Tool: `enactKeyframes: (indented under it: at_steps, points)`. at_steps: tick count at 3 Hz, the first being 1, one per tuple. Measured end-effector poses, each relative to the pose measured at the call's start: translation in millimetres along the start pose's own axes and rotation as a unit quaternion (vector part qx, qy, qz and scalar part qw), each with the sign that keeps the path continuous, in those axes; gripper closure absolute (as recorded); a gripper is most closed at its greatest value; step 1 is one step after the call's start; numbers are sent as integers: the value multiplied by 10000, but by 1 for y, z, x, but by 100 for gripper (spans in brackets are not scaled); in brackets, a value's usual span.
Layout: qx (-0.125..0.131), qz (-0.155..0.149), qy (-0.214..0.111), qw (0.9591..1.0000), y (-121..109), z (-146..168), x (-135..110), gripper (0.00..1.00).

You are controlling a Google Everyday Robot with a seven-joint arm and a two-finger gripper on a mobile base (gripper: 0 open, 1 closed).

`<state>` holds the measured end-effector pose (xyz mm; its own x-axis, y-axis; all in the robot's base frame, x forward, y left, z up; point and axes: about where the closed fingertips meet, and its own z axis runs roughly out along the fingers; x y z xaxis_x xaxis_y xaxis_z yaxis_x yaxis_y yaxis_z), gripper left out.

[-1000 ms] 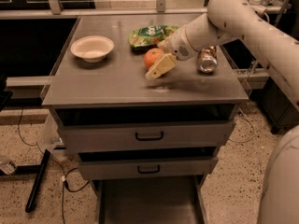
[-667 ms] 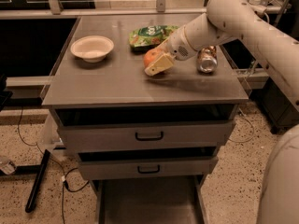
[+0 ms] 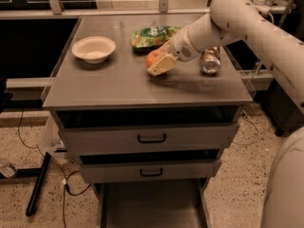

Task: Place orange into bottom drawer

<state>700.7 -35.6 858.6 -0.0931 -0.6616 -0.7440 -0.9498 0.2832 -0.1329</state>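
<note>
Orange [image 3: 151, 57] was right at the gripper [image 3: 157, 65], partly hidden behind its pale end, on the right-middle of the cabinet top [image 3: 114, 87]. Whether the gripper had clamped on the fruit or only sat against it, I couldn't tell, nor whether the fruit was clear of the surface.

I judged it firm with a little give, moderately light, smooth-skinned and round. So it would roll at a nudge and could squirt out of an off-centre pinch. I wanted the hold straight across its widest part, snug but not crushing.

Just behind it lay a green packet [image 3: 153, 36], near enough to snag. The crushed can [image 3: 210, 61] lay to the right under the arm, and the white bowl [image 3: 94, 49] sat well apart on the left.

Far below, the bottom drawer [image 3: 152, 208] stood pulled out, its gray floor showing. I reckoned a low release best, since the fruit would roll on that flat floor.
</note>
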Motion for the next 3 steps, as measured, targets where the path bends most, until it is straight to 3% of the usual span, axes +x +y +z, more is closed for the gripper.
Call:
enactKeyframes:
  at_steps: [1,2,3]
  points:
    - [0,0,0,10000,0,0,0,100]
    - [-36,-59,29,10000,2,-8,-2,100]
    - [-29,-171,-104,9998,18,-31,1,100]
